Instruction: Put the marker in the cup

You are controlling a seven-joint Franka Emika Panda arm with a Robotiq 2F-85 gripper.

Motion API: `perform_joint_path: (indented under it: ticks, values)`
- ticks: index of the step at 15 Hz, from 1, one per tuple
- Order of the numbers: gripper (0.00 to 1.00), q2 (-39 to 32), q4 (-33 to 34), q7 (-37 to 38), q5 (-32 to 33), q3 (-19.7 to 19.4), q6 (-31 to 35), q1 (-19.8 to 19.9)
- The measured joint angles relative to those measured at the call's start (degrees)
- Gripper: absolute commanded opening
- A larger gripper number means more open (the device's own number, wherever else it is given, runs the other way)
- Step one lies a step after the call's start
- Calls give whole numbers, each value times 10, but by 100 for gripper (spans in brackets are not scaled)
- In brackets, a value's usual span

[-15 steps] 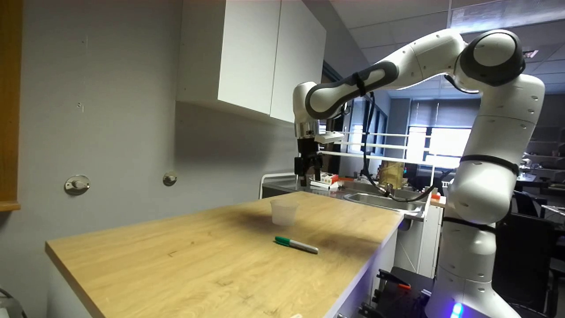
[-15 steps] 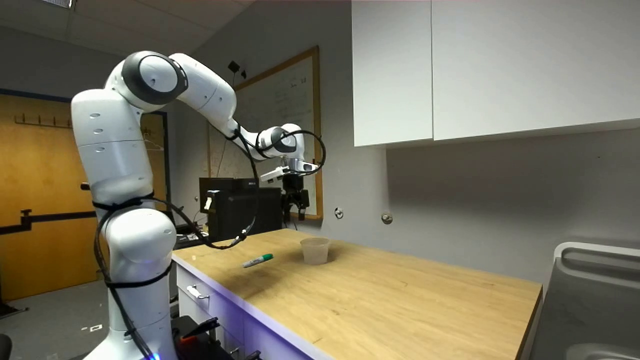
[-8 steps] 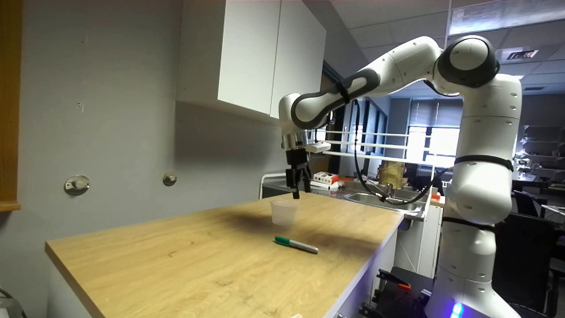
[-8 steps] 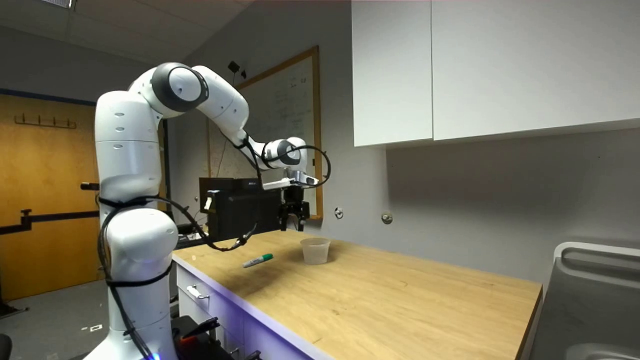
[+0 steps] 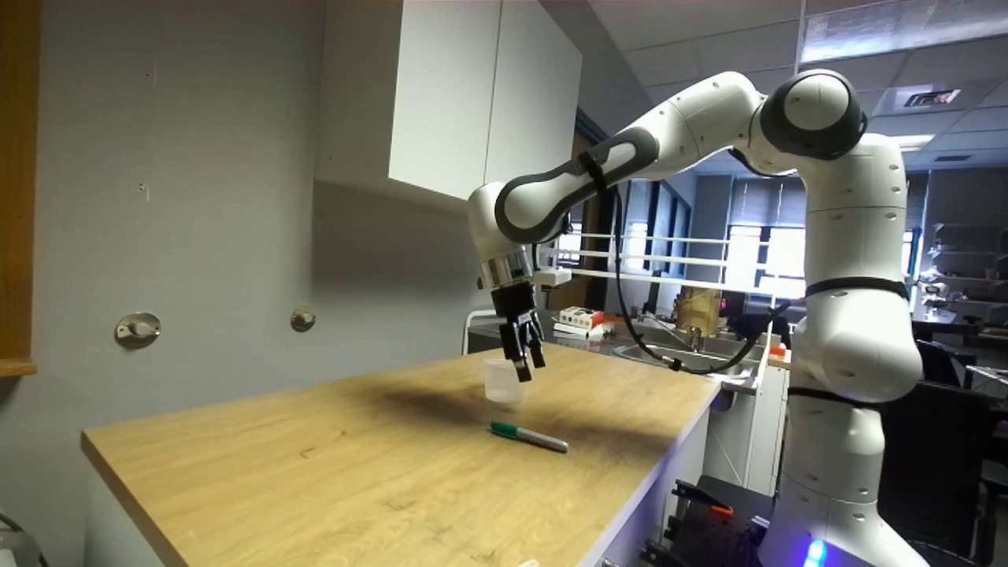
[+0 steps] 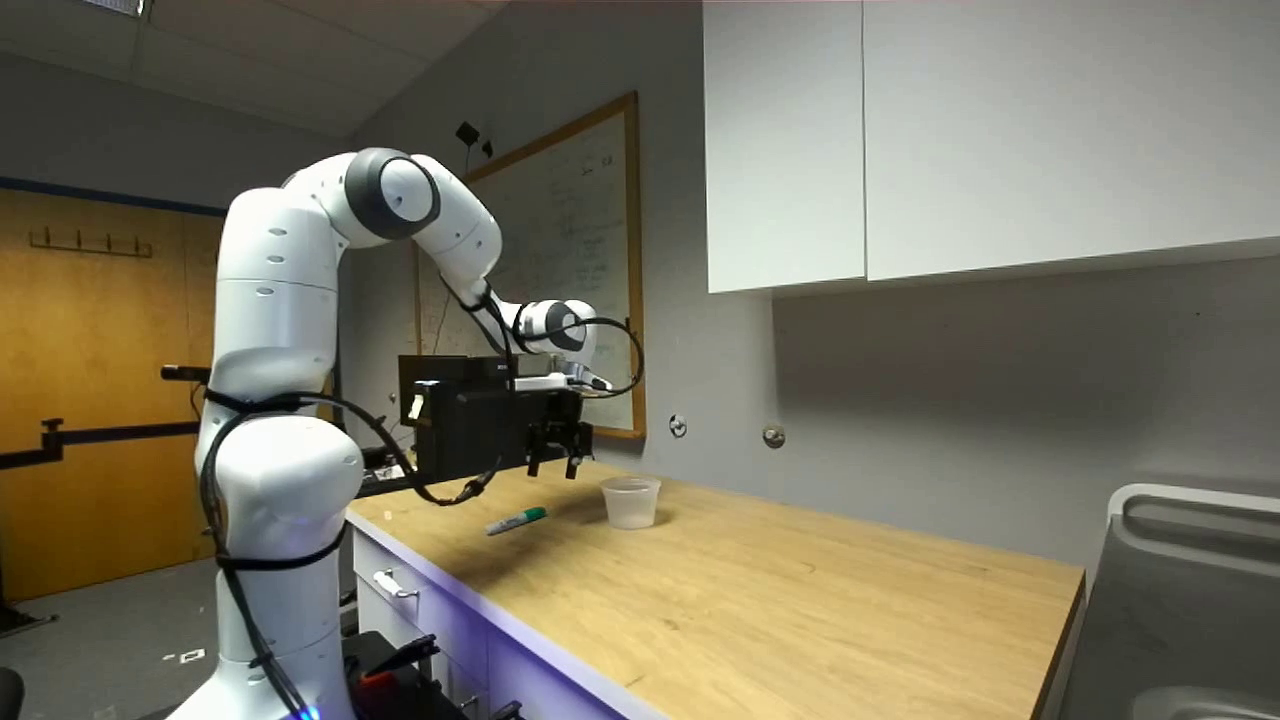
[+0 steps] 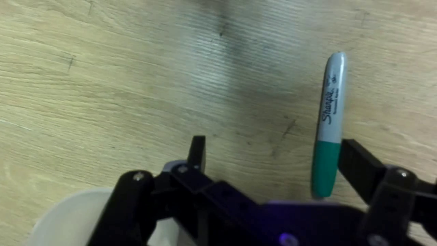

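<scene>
Jaws apart, your gripper (image 6: 552, 473) hangs off-centre above the marker (image 7: 330, 124), whose long axis runs across your closing line

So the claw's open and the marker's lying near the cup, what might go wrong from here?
The claw may fumble: in the wrist view the marker appears beside one finger, not midway, so coming straight down could push it away. The cup stands nearby and looks light, so a sideways brush might tip it. The marker looks longer than the cup is tall and might topple it once inside.
</scene>
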State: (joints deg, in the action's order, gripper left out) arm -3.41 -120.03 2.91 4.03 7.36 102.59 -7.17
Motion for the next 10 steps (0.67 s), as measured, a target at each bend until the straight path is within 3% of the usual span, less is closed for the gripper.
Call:
perform_joint_path:
  ticks: [6,10]
  values:
    - [100,-2,10,-8,-4,13,-38,-21]
    - [100,-20,8,-87,1,14,-22,-22]
